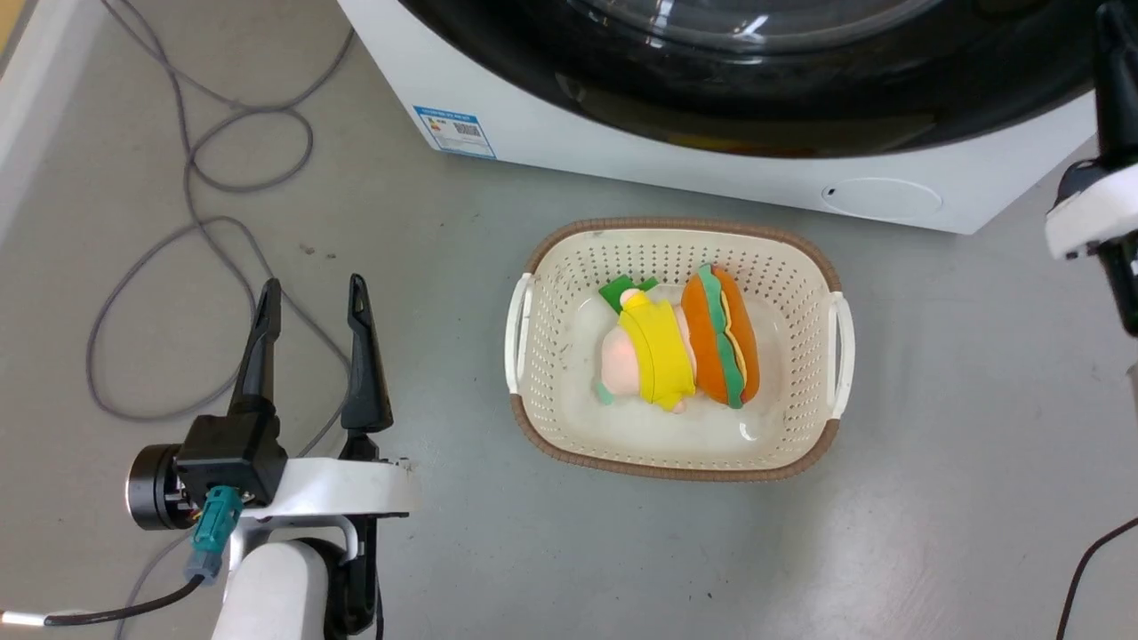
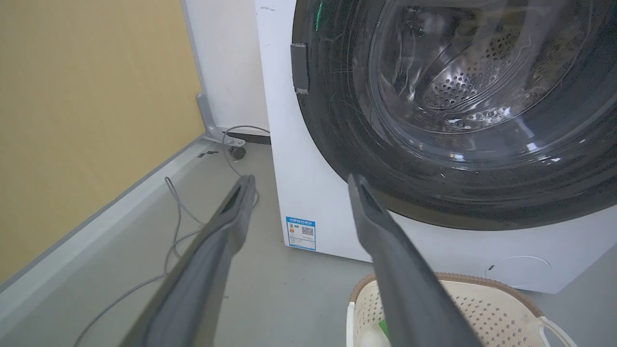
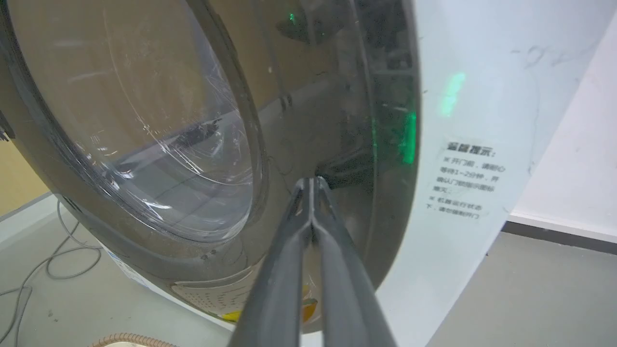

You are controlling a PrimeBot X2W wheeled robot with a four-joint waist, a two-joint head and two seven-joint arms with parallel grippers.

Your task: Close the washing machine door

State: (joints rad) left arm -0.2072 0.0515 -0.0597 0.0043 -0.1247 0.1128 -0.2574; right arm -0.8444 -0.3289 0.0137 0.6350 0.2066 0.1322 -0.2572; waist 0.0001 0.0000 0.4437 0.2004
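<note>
The washing machine (image 1: 622,151) is a white box along the top of the head view. Its big round glossy black door (image 1: 756,98) lies flat against the front, its clear glass bowl sunk inward. In the left wrist view the door (image 2: 434,193) shows its hinge (image 2: 299,67) and the steel drum behind the glass. My right gripper (image 3: 312,182) is shut with nothing in it, and its tips are at the black rim of the door (image 3: 337,96); whether they touch it is unclear. My left gripper (image 1: 313,284) stands open and empty over the floor, left of the machine.
A cream perforated basket (image 1: 676,227) holding plush toys sits on the grey floor just in front of the machine. Grey cables (image 1: 191,178) loop across the floor at the left. A yellow wall (image 2: 72,120) with a grey skirting runs along the left side.
</note>
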